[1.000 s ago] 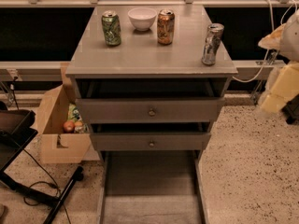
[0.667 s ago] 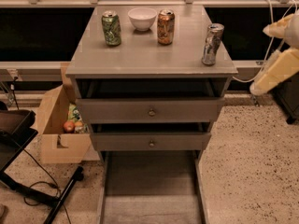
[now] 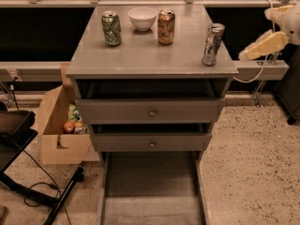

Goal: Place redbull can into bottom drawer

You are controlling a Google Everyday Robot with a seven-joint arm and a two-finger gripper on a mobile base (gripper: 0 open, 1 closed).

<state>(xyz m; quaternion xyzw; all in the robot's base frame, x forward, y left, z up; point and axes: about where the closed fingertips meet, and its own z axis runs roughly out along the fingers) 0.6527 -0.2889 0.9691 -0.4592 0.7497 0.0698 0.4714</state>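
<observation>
The redbull can point(image 3: 213, 44), slim and silver-grey, stands upright near the right edge of the grey cabinet top point(image 3: 150, 55). The bottom drawer point(image 3: 152, 210) is pulled out at the frame's bottom, a wide shallow grey tray with nothing in it. My gripper point(image 3: 262, 47), cream-coloured, hangs at the right edge of the view, to the right of the can and apart from it, pointing towards it.
A green can point(image 3: 111, 27), a white bowl point(image 3: 142, 18) and an orange-brown can point(image 3: 166, 26) stand at the back of the top. Two upper drawers with round knobs point(image 3: 152, 112) are slightly open. A cardboard box point(image 3: 61, 125) with items sits left. Black stand legs lie lower left.
My gripper has moved roughly level at the right side, closer to the redbull can. The cans and drawers have not moved.
</observation>
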